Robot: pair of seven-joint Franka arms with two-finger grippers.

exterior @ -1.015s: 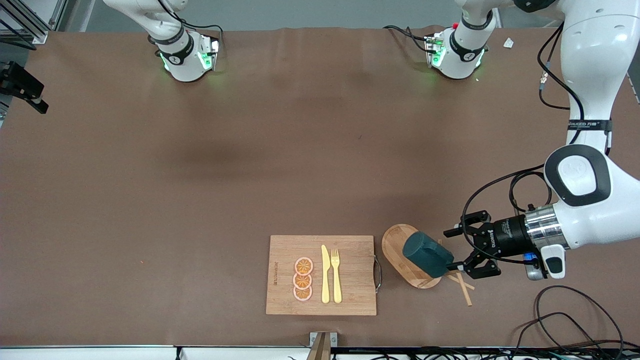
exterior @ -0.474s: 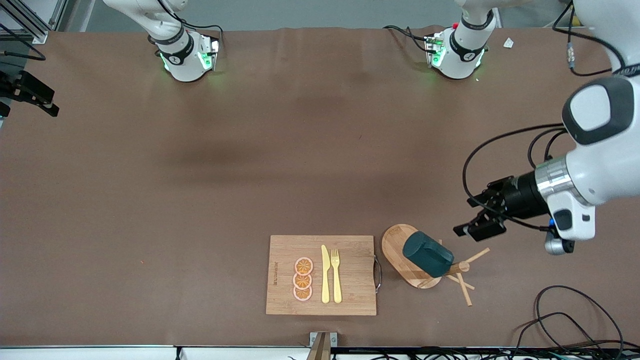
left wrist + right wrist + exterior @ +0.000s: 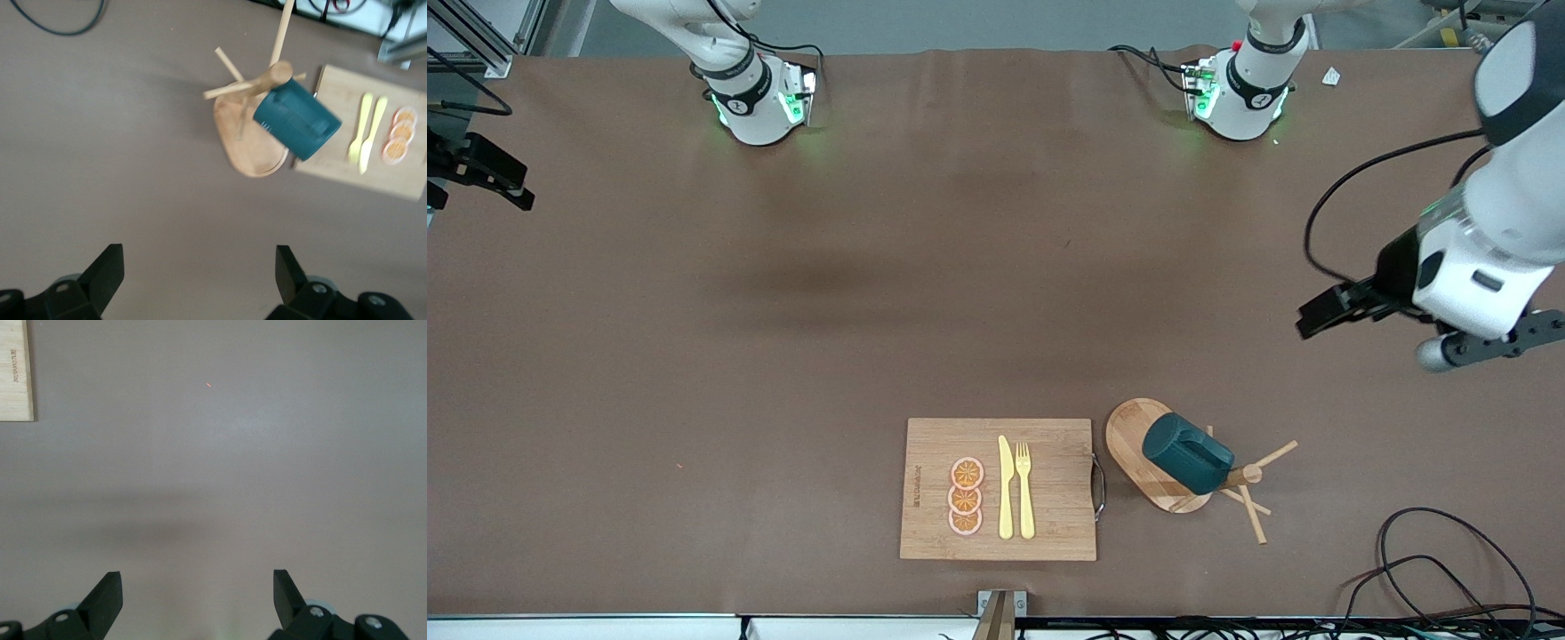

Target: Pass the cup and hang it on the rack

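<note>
While the cup [image 3: 1188, 453] is hanging tilted on the rack [image 3: 1138, 425] just beside the cutting board [image 3: 934, 480], the left end effector [image 3: 200, 280] is hovering released over bare bench [image 3: 783, 311] near the rack. The right end effector [image 3: 197, 603] is waiting, released.

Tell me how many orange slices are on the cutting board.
3, in a short column on the cutting board, beside the knife: top slice, middle slice, bottom slice. None appears hidden.
</note>
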